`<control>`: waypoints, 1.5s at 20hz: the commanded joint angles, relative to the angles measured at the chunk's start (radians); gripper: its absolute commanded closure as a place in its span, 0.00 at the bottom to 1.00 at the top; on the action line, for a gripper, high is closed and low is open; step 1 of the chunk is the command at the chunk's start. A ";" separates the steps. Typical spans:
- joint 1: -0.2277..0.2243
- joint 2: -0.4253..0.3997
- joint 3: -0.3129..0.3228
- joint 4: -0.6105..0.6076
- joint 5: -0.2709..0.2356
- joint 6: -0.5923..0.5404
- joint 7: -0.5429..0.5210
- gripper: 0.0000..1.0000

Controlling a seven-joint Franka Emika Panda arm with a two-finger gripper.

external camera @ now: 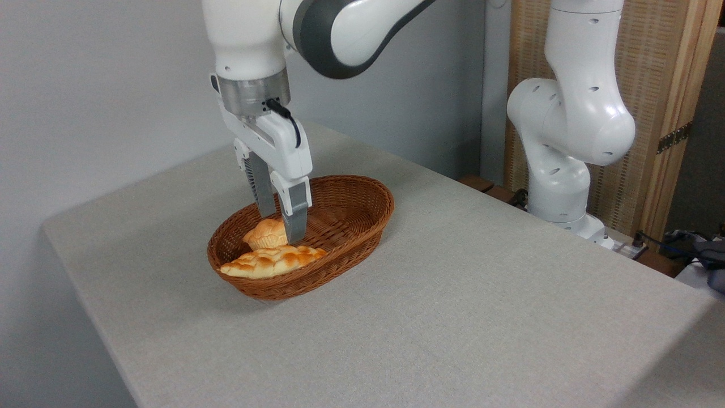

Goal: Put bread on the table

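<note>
The bread (264, 233), a small round golden bun, sits in the left half of a brown wicker basket (371, 192) on the grey-beige table (453, 306). My gripper (280, 228) points straight down into the basket, open. Its near finger (295, 218) reaches down just right of the bun. Its far finger ends behind the bun's top. Whether either finger touches the bun I cannot tell. A flat braided loaf (272, 261) lies along the basket's front wall, just in front of the bun.
The robot's white base (558, 187) stands at the table's far right edge. Beside it are a wooden slatted screen (662, 85) and some cables. Bare tabletop spreads to the right of and in front of the basket.
</note>
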 commanded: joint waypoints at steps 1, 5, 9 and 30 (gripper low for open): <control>-0.029 0.002 0.006 -0.024 -0.038 0.021 -0.014 0.00; -0.070 0.020 0.006 -0.030 -0.038 0.053 -0.013 0.00; -0.096 0.060 0.006 -0.030 -0.038 0.091 -0.014 0.00; -0.137 0.086 0.009 -0.030 -0.029 0.107 0.013 0.79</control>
